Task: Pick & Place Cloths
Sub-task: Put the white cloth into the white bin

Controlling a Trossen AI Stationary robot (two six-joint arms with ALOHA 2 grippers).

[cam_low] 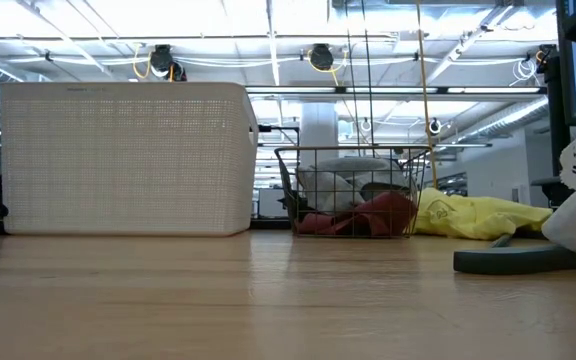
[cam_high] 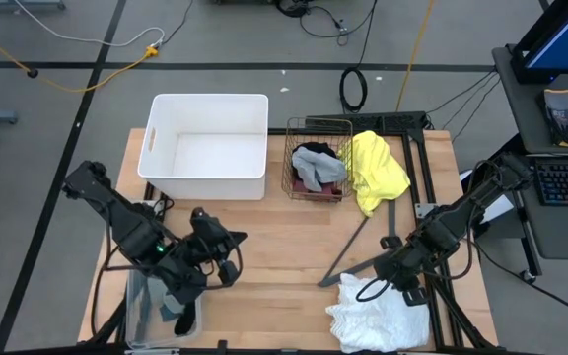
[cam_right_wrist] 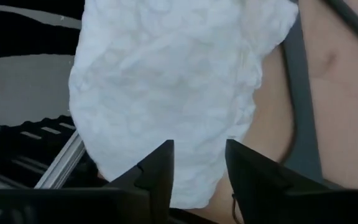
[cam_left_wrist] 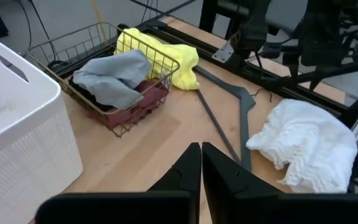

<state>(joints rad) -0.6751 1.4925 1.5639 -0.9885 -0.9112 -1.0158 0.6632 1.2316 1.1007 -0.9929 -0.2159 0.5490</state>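
Directly over the frilly white cloth (cam_right_wrist: pixel 166 93), the right claw (cam_right_wrist: pixel 199 165) gapes.

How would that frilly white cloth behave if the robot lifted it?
The frilly white cloth lies in a crumpled, puffy heap, so it would probably sag and unfold. It looks thin and airy, likely light. Pushed, its ruffles would probably bunch rather than slide.

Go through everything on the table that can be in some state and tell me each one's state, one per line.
White plastic bin: upright, empty.
Wire basket: upright, holding grey, black and maroon cloths.
Bright yellow cloth: crumpled beside the basket.
Frilly white cloth: heaped near the table edge.
Grey clothes hanger: lying flat.
Left gripper: shut, empty.
Right gripper: open over the white cloth.
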